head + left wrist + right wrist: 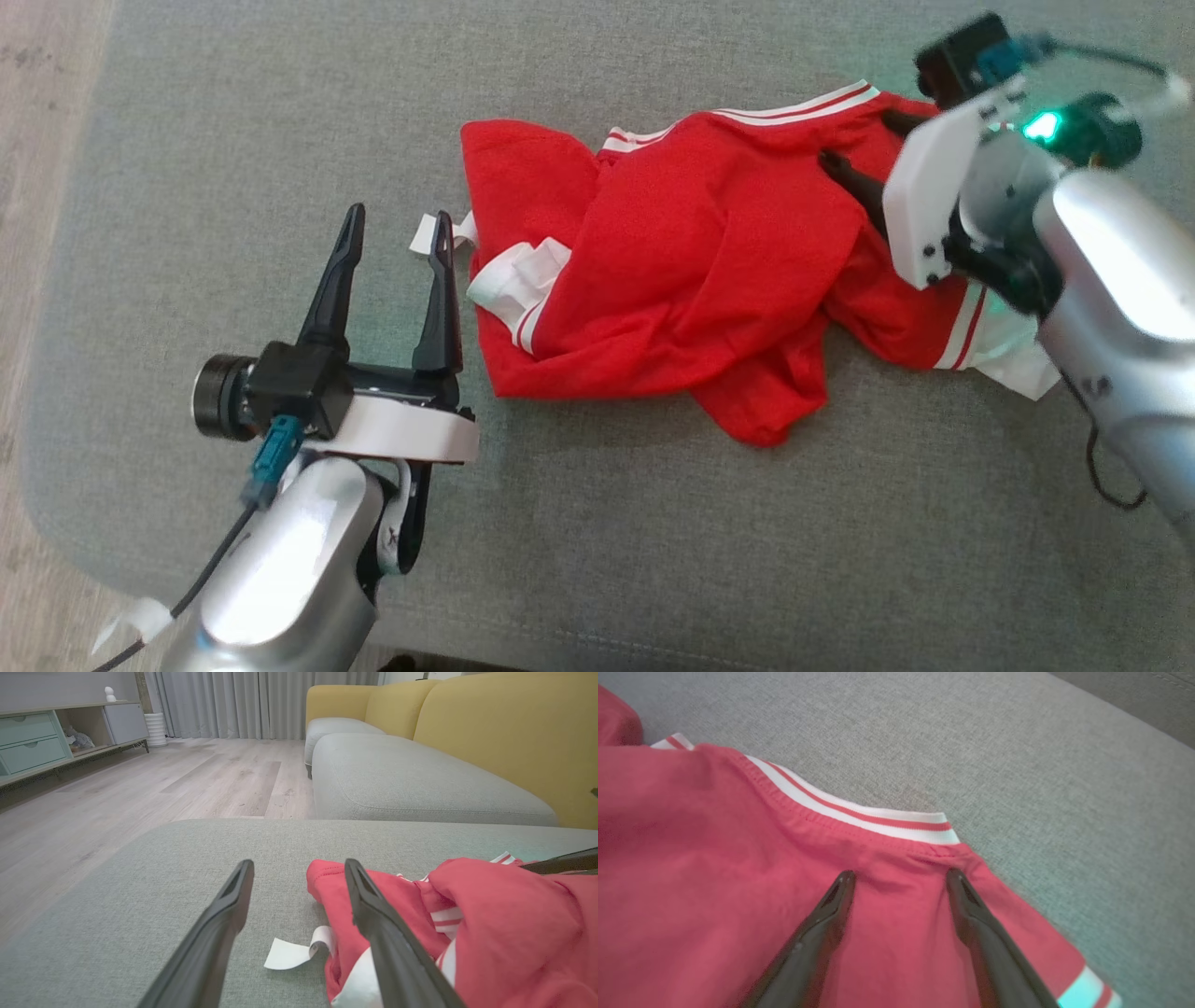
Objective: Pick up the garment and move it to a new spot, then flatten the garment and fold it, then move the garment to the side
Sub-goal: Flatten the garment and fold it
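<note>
Lower left, the left end effector (398,217) is held wide open and empty, by a white label (425,233). The red garment (691,243) is heaped mid-frame on the grey cushion (653,541), which is left bare below it. Upper right, the right end effector (857,140) is spread open over the garment, nothing gripped.

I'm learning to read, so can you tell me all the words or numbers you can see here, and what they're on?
No words, numbers or signs can be read here.
The white tag at the edge of the red garment: the side that shows looks blank.
The red garment itself: only white and red stripes on its trim, with no print showing.
</note>
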Robot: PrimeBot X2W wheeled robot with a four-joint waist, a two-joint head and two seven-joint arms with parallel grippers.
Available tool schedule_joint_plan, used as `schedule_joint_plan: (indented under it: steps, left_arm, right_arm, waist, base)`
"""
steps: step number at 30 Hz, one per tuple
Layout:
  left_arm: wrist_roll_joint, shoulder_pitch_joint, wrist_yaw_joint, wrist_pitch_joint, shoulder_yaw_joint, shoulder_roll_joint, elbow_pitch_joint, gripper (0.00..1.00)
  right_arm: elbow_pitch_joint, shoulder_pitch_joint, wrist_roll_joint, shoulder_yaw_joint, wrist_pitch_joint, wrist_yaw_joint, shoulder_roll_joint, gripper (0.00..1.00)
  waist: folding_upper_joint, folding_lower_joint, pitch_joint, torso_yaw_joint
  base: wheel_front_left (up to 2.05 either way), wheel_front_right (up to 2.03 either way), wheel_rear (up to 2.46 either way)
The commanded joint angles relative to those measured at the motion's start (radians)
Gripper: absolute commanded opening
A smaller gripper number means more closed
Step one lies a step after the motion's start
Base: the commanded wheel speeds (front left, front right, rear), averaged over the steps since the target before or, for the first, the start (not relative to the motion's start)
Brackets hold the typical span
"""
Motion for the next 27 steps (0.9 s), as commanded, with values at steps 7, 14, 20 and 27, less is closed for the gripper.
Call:
schedule_joint_plan:
  steps: [7, 14, 20, 27]
  left_arm:
    - [0.020, -0.013, -0.011, -0.012, 0.069, 0.011, -0.011, 1.00]
    - [0.034, 0.036, -0.002, -0.012, 0.115, 0.024, -0.029, 1.00]
    - [0.034, 0.073, 0.008, -0.012, 0.135, 0.038, -0.046, 1.00]
    - [0.022, 0.106, 0.020, -0.010, 0.152, 0.054, -0.058, 1.00]
  right_arm:
    - [0.003, -0.027, 0.068, 0.075, -0.025, -0.001, -0.020, 0.00]
    - [-0.126, 0.035, 0.036, 0.006, -0.330, -0.001, -0.054, 0.00]
    - [-0.295, 0.260, -0.051, -0.159, -0.517, -0.001, -0.079, 0.00]
    - [-0.477, 0.675, -0.160, -0.365, -0.554, -0.001, -0.021, 0.00]
  waist:
    - [0.0000, 0.0000, -0.026, -0.015]
    - [0.0000, 0.0000, -0.064, -0.065]
    - [0.0000, 0.0000, -0.082, -0.108]
    - [0.0000, 0.0000, -0.097, -0.139]
  base:
    - [0.00, 0.00, 0.00]
    - [0.00, 0.00, 0.00]
    - [0.00, 0.00, 0.00]
    - [0.00, 0.00, 0.00]
